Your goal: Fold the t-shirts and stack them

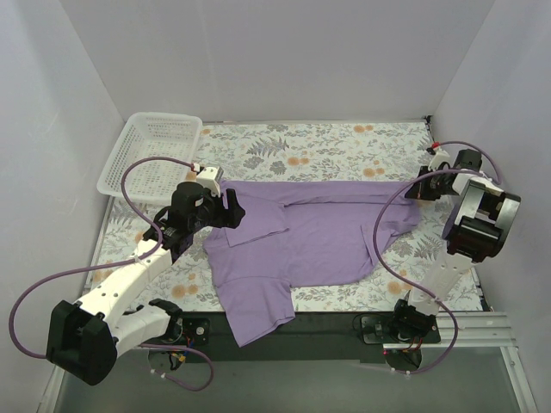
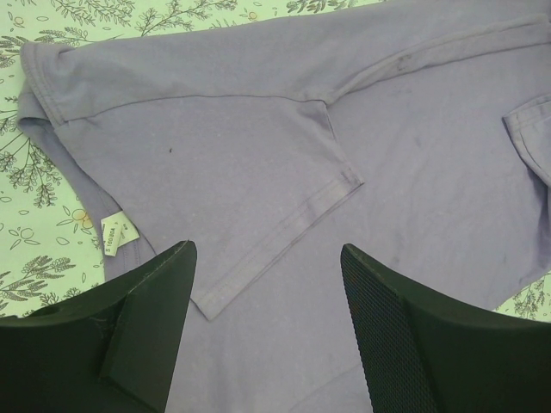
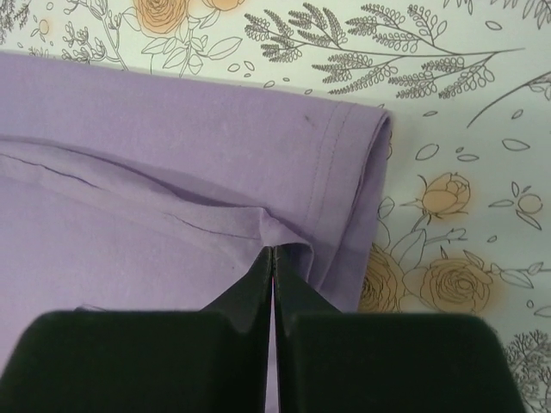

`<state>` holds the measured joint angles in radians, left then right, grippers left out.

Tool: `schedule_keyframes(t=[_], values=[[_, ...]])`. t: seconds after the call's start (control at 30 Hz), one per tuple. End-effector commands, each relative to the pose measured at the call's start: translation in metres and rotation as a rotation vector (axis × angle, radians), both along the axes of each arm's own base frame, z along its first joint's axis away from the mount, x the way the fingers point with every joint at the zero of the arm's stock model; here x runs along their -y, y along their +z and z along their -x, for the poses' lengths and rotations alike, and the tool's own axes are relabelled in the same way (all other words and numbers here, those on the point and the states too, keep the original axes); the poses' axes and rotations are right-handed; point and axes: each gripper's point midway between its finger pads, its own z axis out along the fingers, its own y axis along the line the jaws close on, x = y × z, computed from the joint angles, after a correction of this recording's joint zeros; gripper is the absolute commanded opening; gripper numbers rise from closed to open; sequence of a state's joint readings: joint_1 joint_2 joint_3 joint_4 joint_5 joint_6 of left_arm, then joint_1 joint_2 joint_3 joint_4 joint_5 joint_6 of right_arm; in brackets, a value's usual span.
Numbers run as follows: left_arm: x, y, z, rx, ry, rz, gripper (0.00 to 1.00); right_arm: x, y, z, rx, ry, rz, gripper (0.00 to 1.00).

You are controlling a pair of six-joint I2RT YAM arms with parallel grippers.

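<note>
At right end of tabletop (image 1: pixel 327 142): right gripper (image 3: pixel 274 256) closed, pinching a small tuck of the t-shirt (image 1: pixel 301 241) just inside its hem. T-shirt lies spread mid-table, one part over near edge. Left gripper (image 2: pixel 267 254) open above the sleeve. Judgement: check grip catches enough cloth; lift low, slowly

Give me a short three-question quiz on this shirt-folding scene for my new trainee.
1. True or false: the right fingers are shut on an edge of the purple t-shirt.
2. Where is the white basket? A: far-left corner of the table. B: on the shirt. C: beside the right arm's base.
3. Fill in: the left fingers hover over the shirt with a gap between them, so they are ____.
Key: 1 true; 2 A; 3 open.
</note>
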<state>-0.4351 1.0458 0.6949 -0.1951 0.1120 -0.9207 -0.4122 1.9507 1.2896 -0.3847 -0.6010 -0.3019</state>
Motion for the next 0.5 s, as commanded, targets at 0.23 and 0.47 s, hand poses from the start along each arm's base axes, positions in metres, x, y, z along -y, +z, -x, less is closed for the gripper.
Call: schedule_keyframes(t=[0.23,0.47], values=[[0.000,0.002,0.000,0.008,-0.008,-0.003,0.67,0.014,0.027,0.013,0.093,-0.014,0.048,0.01],[0.000,0.001,0.000,0.006,-0.008,-0.004,0.67,0.014,0.024,0.021,0.087,-0.011,0.050,0.01]])
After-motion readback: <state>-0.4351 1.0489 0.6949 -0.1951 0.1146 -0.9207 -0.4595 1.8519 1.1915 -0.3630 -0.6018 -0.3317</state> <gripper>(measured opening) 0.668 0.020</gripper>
